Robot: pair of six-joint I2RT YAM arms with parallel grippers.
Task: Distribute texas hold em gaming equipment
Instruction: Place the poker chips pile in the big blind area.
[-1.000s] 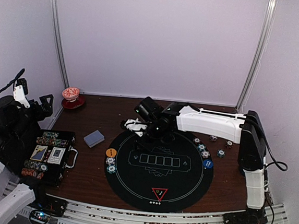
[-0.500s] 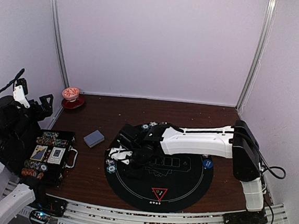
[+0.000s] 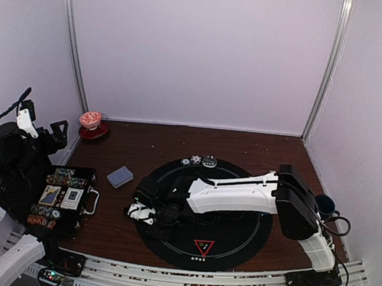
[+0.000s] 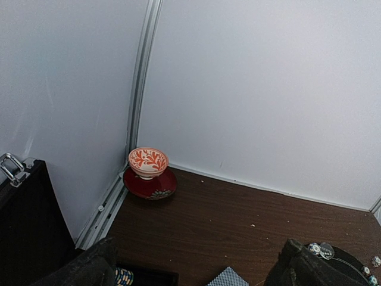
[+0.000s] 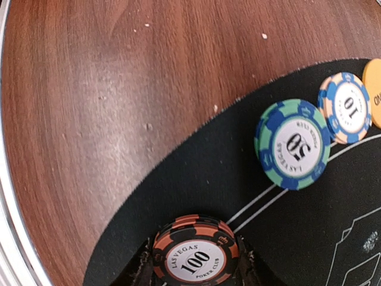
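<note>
My right gripper [image 3: 146, 210] reaches over the left edge of the round black mat [image 3: 236, 234]. In the right wrist view it [image 5: 195, 263] is shut on an orange-and-black "100" poker chip [image 5: 195, 255] low over the mat's rim. A green-blue "50" chip [image 5: 292, 145], a "10" chip [image 5: 345, 107] and the orange button [image 5: 375, 83] lie on the mat beside it. The grey-blue card deck [image 3: 120, 176] lies on the table. The red triangle marker [image 3: 203, 246] sits at the mat's near edge. My left gripper [image 3: 52, 134] is raised at the far left, open and empty [image 4: 196, 275].
An open black case [image 3: 87, 194] holding chip rows stands at the left. Three chips [image 3: 196, 161] lie at the mat's far edge. A red-and-white cup on a saucer [image 3: 90, 122] stands in the back left corner. A dark blue mug [image 3: 325, 205] is at the right.
My right arm has swung from the mat's far middle down to its left near edge, carrying the chip. The left arm has not moved.
</note>
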